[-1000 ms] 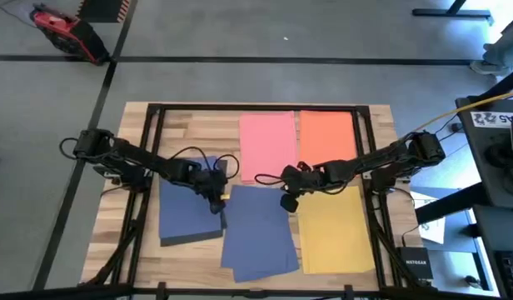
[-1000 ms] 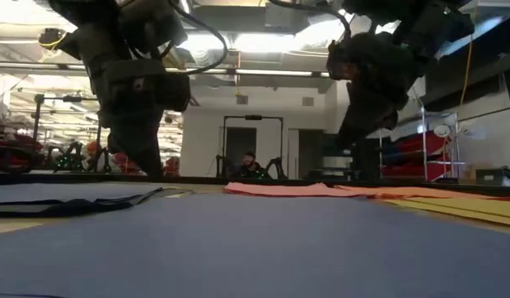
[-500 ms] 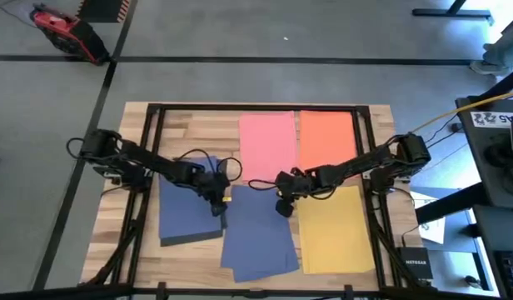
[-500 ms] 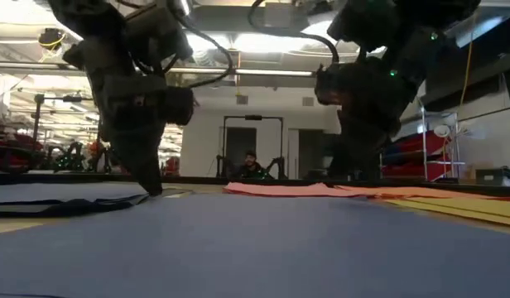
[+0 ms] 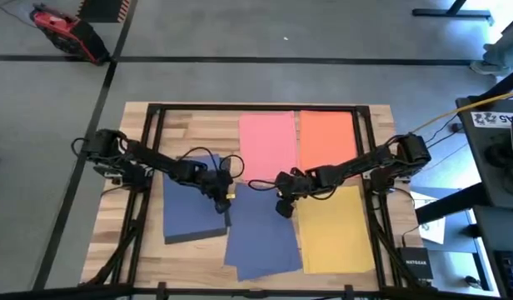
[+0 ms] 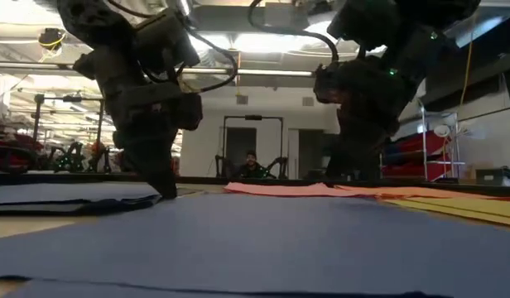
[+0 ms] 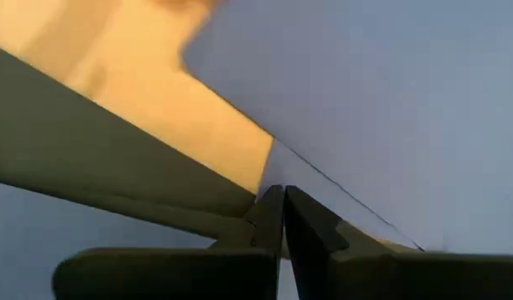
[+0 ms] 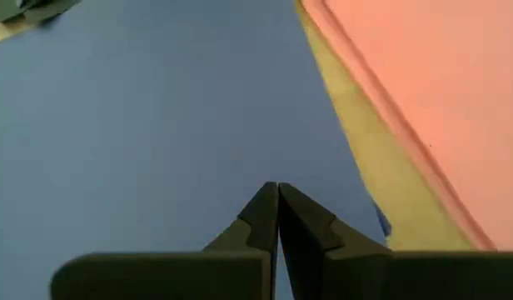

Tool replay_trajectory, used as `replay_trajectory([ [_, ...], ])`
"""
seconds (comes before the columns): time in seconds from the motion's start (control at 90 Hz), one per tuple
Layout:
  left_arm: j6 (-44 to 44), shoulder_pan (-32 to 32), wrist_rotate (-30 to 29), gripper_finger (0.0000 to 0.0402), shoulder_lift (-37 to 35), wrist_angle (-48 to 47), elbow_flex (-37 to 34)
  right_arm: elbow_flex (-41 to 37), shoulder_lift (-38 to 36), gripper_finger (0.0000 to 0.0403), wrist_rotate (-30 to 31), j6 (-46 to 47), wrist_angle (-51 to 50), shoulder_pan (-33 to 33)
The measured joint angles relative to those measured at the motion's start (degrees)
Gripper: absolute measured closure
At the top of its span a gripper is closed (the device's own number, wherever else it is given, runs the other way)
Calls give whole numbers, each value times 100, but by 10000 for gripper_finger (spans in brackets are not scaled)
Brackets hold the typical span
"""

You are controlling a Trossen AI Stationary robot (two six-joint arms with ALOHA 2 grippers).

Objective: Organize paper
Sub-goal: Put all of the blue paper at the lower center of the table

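Five lots of paper lie flat on the wooden table. Pink (image 5: pixel 267 142) and orange-red (image 5: pixel 327 133) are at the far side, with yellow (image 5: pixel 336 229) at the near right. A blue stack (image 5: pixel 261 237) lies near the middle, and a darker blue-black stack (image 5: pixel 190 204) lies to its left. My left gripper (image 5: pixel 226 207) is shut at the blue stack's far left corner. My right gripper (image 5: pixel 282 206) is shut over the stack's far right corner, close to the pink sheet's near edge (image 8: pixel 390 125). My left gripper presses its shut fingertips (image 7: pixel 281 196) down on the blue stack's left edge (image 7: pixel 315 179), near its far corner, slanting down from the table's left. The sheets lie flat. My right gripper rests its shut fingertips (image 8: pixel 277 193) on the top blue sheet (image 8: pixel 198 125) near its far right corner, slanting down from the right. The sheet lies flat on the table.
A black metal frame (image 5: pixel 256 107) runs along the table's far edge and down both sides. Bare wood shows at the far left (image 5: pixel 190 129). Beyond the table's right edge stand equipment and white printed papers (image 5: pixel 498 121).
My left gripper has gone down and a little toward the table's right edge, landing on the blue stack's left edge. My right gripper has shifted slightly toward the table's left. The blue stack and the darker stack have both slid a little to the right.
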Motion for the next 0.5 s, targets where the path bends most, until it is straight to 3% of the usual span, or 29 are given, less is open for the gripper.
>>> replay_trajectory([
  [0.233, 173, 259, 27, 402, 11, 124, -11, 0, 0, 403, -54, -232, 616, -496],
  [0.5, 183, 74, 37, 402, 1, -290, -4, 0, 0, 403, -215, -411, 669, -791],
])
